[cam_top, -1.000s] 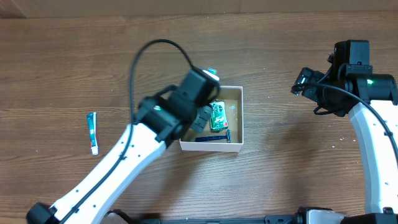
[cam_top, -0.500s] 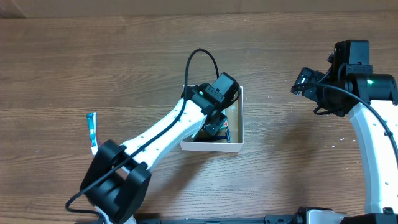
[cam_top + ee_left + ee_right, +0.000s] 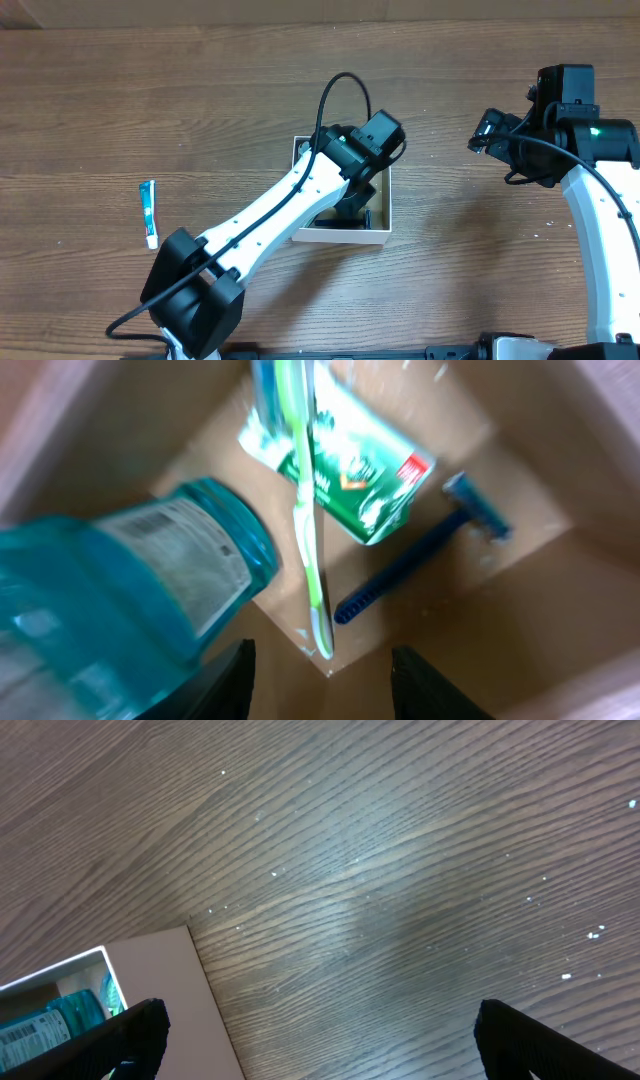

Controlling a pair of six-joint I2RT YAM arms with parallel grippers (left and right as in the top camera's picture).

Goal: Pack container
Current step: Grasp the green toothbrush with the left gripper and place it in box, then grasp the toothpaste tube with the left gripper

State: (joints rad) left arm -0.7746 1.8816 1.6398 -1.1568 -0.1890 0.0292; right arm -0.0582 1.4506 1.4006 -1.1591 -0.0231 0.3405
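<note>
A white-and-blue toothpaste tube (image 3: 148,213) lies far left on the wooden table (image 3: 100,100), not yet packed. The left gripper (image 3: 320,660) has swung deeper over the square white-walled, cardboard-floored container (image 3: 345,237) at centre. Its jaws are opening now, and the teal plastic bottle (image 3: 130,590) looks released inside. The right gripper (image 3: 320,1020) idles far right, jaws wide, holding nothing.

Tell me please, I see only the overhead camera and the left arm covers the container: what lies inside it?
Observer: In the left wrist view, a green toothbrush lies across a green packet, a blue razor beside them, on the container floor.
Operator: Does the left gripper hold anything?
Observer: No; the left gripper has its fingers apart, and a teal bottle sits to one side of them.
Operator: And the right gripper?
Observer: The right gripper is open, nothing between its fingers, over the wooden table.
</note>
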